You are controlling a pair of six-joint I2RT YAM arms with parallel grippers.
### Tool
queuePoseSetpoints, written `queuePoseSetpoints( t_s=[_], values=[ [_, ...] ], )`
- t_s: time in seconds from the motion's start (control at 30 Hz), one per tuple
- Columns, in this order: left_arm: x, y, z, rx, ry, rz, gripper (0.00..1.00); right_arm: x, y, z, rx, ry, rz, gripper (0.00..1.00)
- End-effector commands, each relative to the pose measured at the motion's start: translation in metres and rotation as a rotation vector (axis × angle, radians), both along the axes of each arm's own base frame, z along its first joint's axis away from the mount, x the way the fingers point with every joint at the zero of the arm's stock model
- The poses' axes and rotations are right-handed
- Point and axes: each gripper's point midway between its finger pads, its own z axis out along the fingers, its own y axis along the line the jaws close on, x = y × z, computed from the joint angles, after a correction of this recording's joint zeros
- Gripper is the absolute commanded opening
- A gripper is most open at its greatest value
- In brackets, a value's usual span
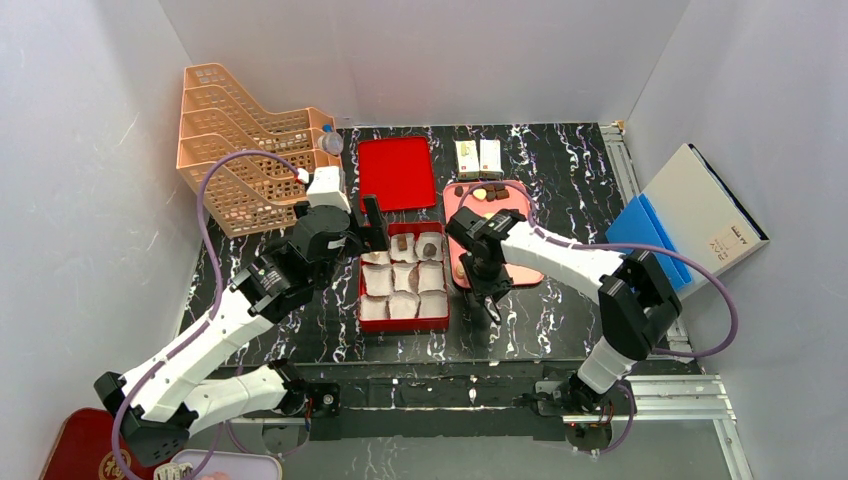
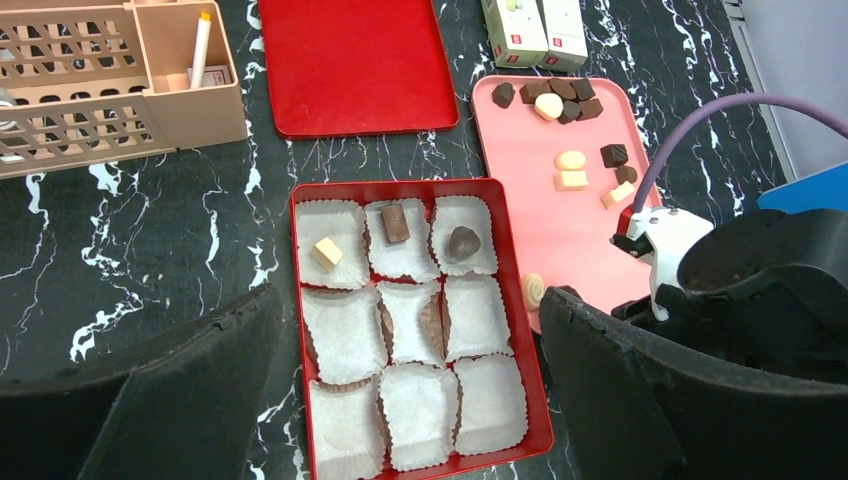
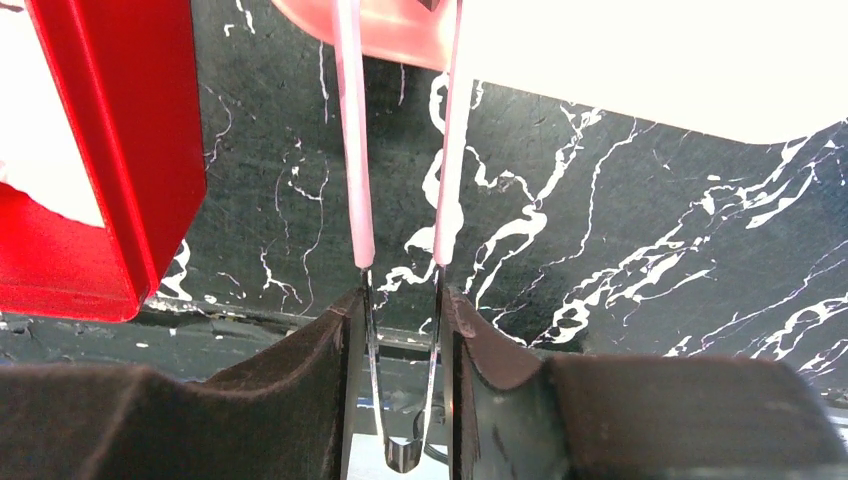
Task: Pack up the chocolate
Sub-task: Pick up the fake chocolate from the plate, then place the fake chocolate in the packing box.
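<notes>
Black, white-veined counter (image 3: pixel 620 230) lies under both arms. The left jaws, at the end of the left arm (image 1: pixel 230 320), are released: their two dark fingers (image 2: pixel 180 400) stand wide apart with nothing between them. Straight ahead of these jaws, framed by the gap, sits an open red box (image 2: pixel 390 186) lined with nine white paper cups (image 2: pixel 420 410). In the row farthest from the jaws there is chocolate (image 2: pixel 395 223), one piece to a cup: a pale yellow block (image 2: pixel 327 251) toward the left finger, a brown bar in the middle, and a dark round piece (image 2: pixel 461 243) toward the right finger.

Ahead on the right finger's side, just beside the box, a pink tray (image 2: pixel 530 200) carries more pieces. A mixed heap (image 2: pixel 565 92) lies at its far end, a few pale and dark ones are scattered mid-tray, and one pale round disc (image 2: pixel 533 291) sits at the near edge, close to the box rim. Beyond the box lies a flat red lid (image 2: pixel 355 60), and beyond the tray are two white cartons (image 2: pixel 535 30). A peach rack (image 2: pixel 100 90) stands far off past the left finger.

The right jaws, on the right arm (image 1: pixel 560 255), are clenched on tweezers (image 3: pixel 352 150). The thin metal legs run between the black fingers (image 3: pixel 290 400), and the pale blades reach forward, slightly apart, toward the tray's edge. Their tips run out of view, so whether they hold anything cannot be told. A corner of the red box lies to the left of these jaws.
</notes>
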Motion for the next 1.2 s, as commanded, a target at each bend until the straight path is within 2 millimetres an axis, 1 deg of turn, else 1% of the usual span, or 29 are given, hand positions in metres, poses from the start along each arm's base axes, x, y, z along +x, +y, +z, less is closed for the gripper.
queuePoseSetpoints(
  t_s=[0.0, 0.1, 0.13, 0.2, 0.23, 0.3, 0.4, 0.53, 0.73, 0.8, 1.0, 1.17],
  values=[
    [0.001, 0.007, 0.008, 0.004, -0.036, 0.020, 0.98, 0.015, 0.009, 0.009, 0.034, -0.030, 0.010, 0.38],
    [0.002, 0.007, 0.008, 0.007, -0.041, 0.021, 0.98, 0.019, 0.007, 0.009, 0.035, -0.031, 0.002, 0.33],
    [0.002, 0.007, 0.008, 0.010, -0.040, 0.021, 0.98, 0.019, 0.007, 0.010, 0.036, -0.032, -0.001, 0.29],
    [0.003, 0.007, 0.009, 0.010, -0.043, 0.022, 0.98, 0.021, 0.006, 0.014, 0.041, -0.043, -0.007, 0.17],
    [0.003, 0.007, 0.009, 0.011, -0.043, 0.021, 0.98, 0.022, 0.006, 0.016, 0.043, -0.048, -0.008, 0.13],
    [0.003, 0.006, 0.010, 0.010, -0.045, 0.018, 0.98, 0.023, 0.005, 0.021, 0.044, -0.059, -0.012, 0.09],
    [0.003, 0.004, 0.011, 0.008, -0.043, 0.013, 0.98, 0.024, 0.006, 0.029, 0.053, -0.071, -0.017, 0.06],
    [0.004, 0.002, 0.012, -0.002, -0.041, 0.008, 0.98, 0.026, 0.010, 0.045, 0.083, -0.087, -0.020, 0.05],
    [0.003, 0.001, 0.012, -0.010, -0.036, 0.006, 0.98, 0.030, 0.031, 0.071, 0.185, -0.102, 0.007, 0.05],
    [0.002, 0.001, 0.012, -0.013, -0.035, 0.008, 0.98, 0.030, 0.037, 0.076, 0.203, -0.097, 0.021, 0.05],
    [0.000, 0.004, 0.009, -0.020, -0.028, 0.020, 0.98, 0.024, 0.054, 0.080, 0.226, -0.076, 0.068, 0.06],
    [0.000, 0.004, 0.008, -0.030, -0.024, 0.025, 0.99, 0.012, 0.063, 0.075, 0.220, -0.052, 0.108, 0.06]
  ],
)
